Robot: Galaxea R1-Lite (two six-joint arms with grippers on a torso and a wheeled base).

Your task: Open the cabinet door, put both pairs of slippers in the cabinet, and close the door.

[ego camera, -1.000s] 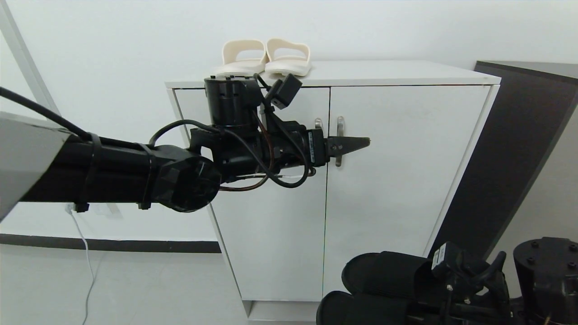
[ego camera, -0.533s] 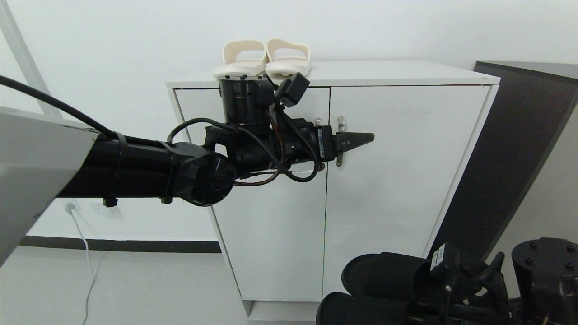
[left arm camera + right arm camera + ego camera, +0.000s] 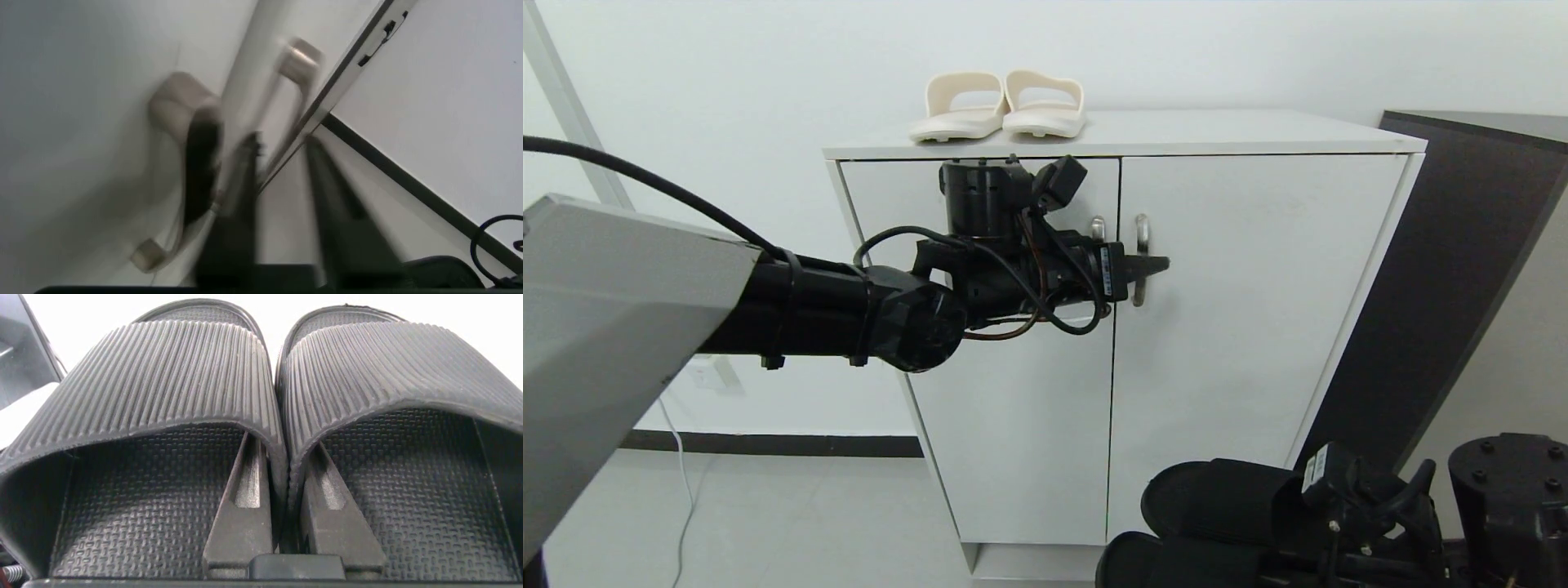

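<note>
The white cabinet (image 3: 1241, 327) has both doors shut. A cream pair of slippers (image 3: 1001, 106) rests on its top, near the left end. My left gripper (image 3: 1156, 264) is level with the two metal handles, its tip at the right door's handle (image 3: 1141, 257). In the left wrist view the left gripper (image 3: 282, 143) is open, its dark fingers (image 3: 233, 237) close to the handles (image 3: 298, 61) and the seam between the doors. Low on the right, my right gripper (image 3: 283, 449) is shut on the black pair of slippers (image 3: 1217, 523), one finger inside each, pinching their inner walls (image 3: 278, 465).
A dark panel (image 3: 1445, 286) stands right beside the cabinet. On the left are a white wall with a dark baseboard (image 3: 768, 445) and a cable (image 3: 682, 498) hanging to the floor. Bare floor lies in front of the cabinet's left side.
My left arm has pushed further in toward the cabinet. Its gripper rose a little, then dropped and drew back left, so its tip now sits at the right door's handle. The right arm has kept still.
</note>
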